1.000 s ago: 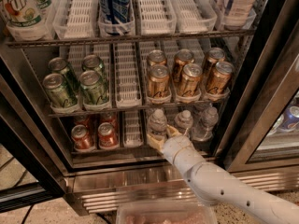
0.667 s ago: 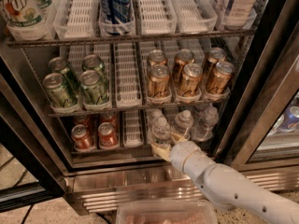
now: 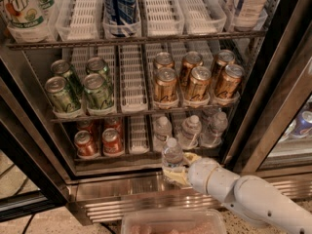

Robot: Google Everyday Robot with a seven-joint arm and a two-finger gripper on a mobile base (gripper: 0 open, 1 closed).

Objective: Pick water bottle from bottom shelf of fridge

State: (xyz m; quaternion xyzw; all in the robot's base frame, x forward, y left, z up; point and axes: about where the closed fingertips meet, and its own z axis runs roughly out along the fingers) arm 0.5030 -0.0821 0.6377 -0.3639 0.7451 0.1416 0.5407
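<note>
The fridge (image 3: 34,145) stands open, with its ribbed steel base panel (image 3: 117,201) at the bottom. On the bottom shelf (image 3: 138,138) stand three clear water bottles with white caps on the right, one of them here (image 3: 190,129), and red cans (image 3: 86,143) on the left. My gripper (image 3: 178,167), on a white arm coming in from the lower right, is shut on a water bottle (image 3: 172,156). It holds the bottle upright just in front of the shelf's front edge, above the base panel.
Gold cans (image 3: 197,82) and green cans (image 3: 80,89) fill the rack above. White lane trays and a blue can (image 3: 119,6) sit on the top rack. The dark door frame (image 3: 273,96) stands close on the right. A clear plastic bin (image 3: 173,222) lies below the arm.
My gripper has drawn back out of the bottom shelf toward the camera, bringing one water bottle with it, now clear of the shelf's front edge.
</note>
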